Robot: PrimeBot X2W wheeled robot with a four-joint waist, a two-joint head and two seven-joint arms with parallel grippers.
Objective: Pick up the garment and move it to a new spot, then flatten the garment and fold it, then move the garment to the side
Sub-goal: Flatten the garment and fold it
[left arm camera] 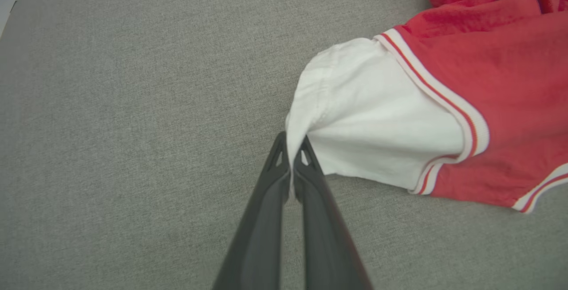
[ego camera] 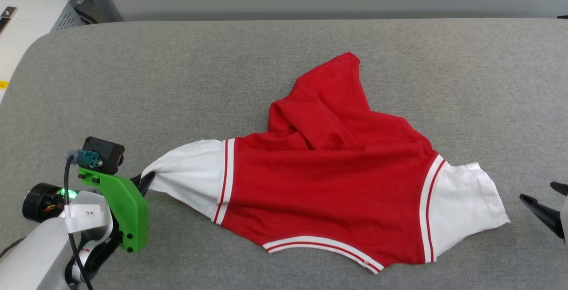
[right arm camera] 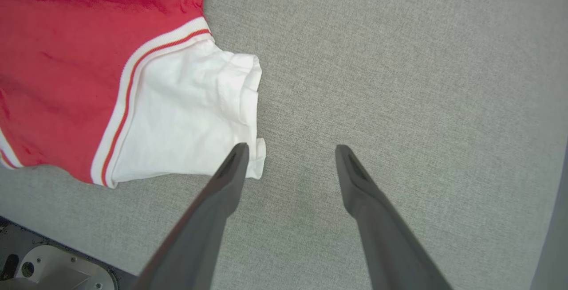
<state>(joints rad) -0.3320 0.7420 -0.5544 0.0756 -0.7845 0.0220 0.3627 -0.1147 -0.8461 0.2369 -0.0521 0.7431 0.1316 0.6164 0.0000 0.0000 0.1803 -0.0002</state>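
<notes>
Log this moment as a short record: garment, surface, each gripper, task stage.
garment: red T-shirt with white sleeves and striped trim, lying rumpled, its far part bunched in folds
surface: grey padded surface, garment resting on it
left gripper: shut on the edge of one white sleeve
right gripper: open, beside the other white sleeve, gripping nothing
task stage: garment not yet flattened or folded

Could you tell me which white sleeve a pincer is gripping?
The left sleeve, pinched in the left pincer; the right sleeve lies free beside the open right pincer.
</notes>
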